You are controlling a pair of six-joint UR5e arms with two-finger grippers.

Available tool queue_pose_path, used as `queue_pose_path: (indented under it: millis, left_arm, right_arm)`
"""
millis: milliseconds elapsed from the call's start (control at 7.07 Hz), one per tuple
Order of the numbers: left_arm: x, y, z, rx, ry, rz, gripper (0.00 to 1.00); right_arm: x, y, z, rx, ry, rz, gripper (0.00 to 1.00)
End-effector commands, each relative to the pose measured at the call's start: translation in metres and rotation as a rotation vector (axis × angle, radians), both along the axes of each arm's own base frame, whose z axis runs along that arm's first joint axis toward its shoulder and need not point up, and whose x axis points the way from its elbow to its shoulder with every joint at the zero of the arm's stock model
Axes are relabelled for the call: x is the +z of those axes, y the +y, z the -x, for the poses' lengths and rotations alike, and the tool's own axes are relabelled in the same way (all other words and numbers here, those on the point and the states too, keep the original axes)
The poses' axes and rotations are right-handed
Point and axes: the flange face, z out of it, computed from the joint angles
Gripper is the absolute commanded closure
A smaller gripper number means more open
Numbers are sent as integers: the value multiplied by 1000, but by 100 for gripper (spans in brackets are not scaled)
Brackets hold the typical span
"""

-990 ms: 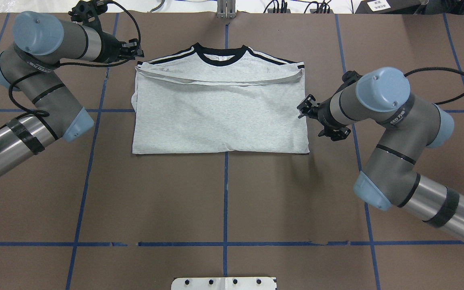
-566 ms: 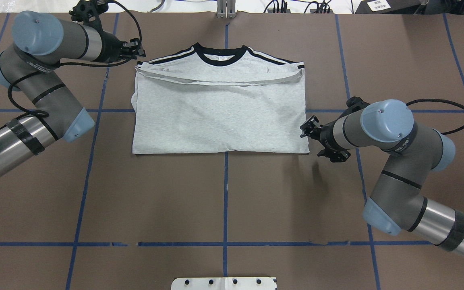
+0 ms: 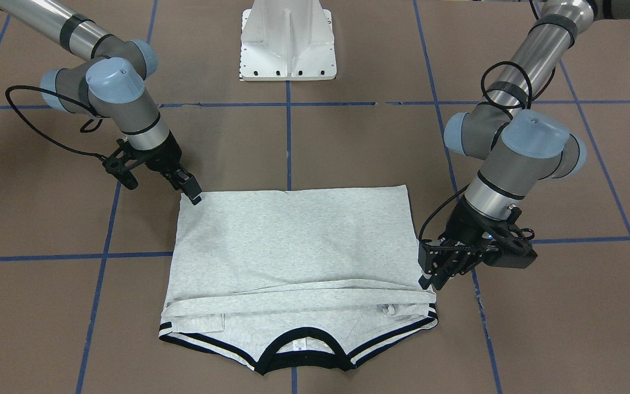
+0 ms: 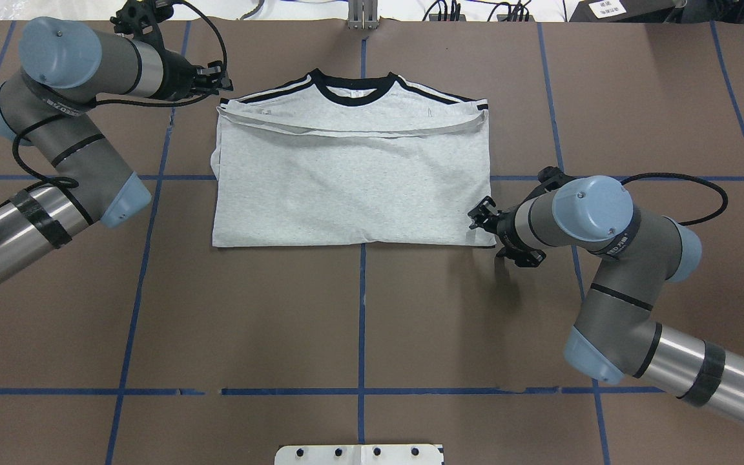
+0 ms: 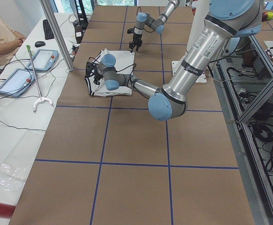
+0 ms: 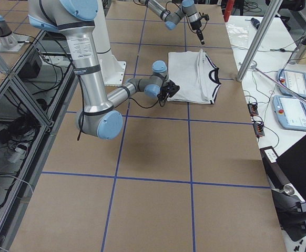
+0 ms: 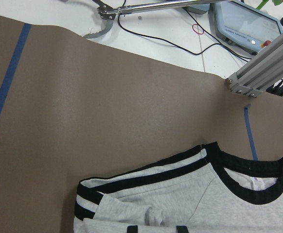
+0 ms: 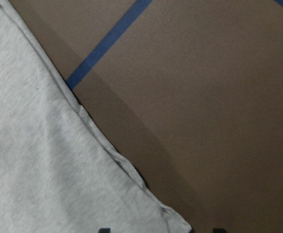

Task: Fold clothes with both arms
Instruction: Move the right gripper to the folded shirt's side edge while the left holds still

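Observation:
The grey T-shirt [image 4: 352, 187] lies folded in half on the brown table, its hem drawn up near the black collar [image 4: 352, 87]. My left gripper [image 4: 220, 82] hovers just off the shirt's far left shoulder corner, open and empty; the left wrist view shows striped sleeves [image 7: 146, 179] below the gripper [image 7: 180, 228]. My right gripper [image 4: 478, 223] is low at the shirt's near right corner, open. In the right wrist view that corner of the shirt [image 8: 44, 160] sits between the fingertips [image 8: 218, 230]. The front-facing view shows the right gripper [image 3: 194, 196] and left gripper [image 3: 430, 279] at opposite corners.
The white pedestal base [image 3: 287, 44] stands at the robot's side of the table. Blue tape lines [image 4: 362, 310] grid the brown surface. An aluminium post [image 4: 362, 13] rises behind the collar. A bench with tablets [image 5: 42, 58] and a seated person [image 5: 0, 33] lies beyond the far edge.
My right gripper has travelled along the shirt's right edge toward the robot and inward, reaching the near right corner. The left arm and the shirt have stayed still.

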Motion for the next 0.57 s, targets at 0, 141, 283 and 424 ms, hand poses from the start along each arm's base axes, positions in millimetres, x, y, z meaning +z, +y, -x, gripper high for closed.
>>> queue_pose_path:
  millis: [0,141,283,424]
  left_arm:
    - [-1,0,0,-1,0,0,62]
    - [-1,0,0,-1,0,0,62]
    - [-1,0,0,-1,1,-2,62]
    - [-1,0,0,-1,1,-2,61]
  right_arm:
    - [2,-5,3,8,11,-6,35]
    - [2,-6,2,13,10,-7,57]
    - [-3,-8,-3,17,2,-12,100]
    - [-4,-8,-3,15,1,-13,100]
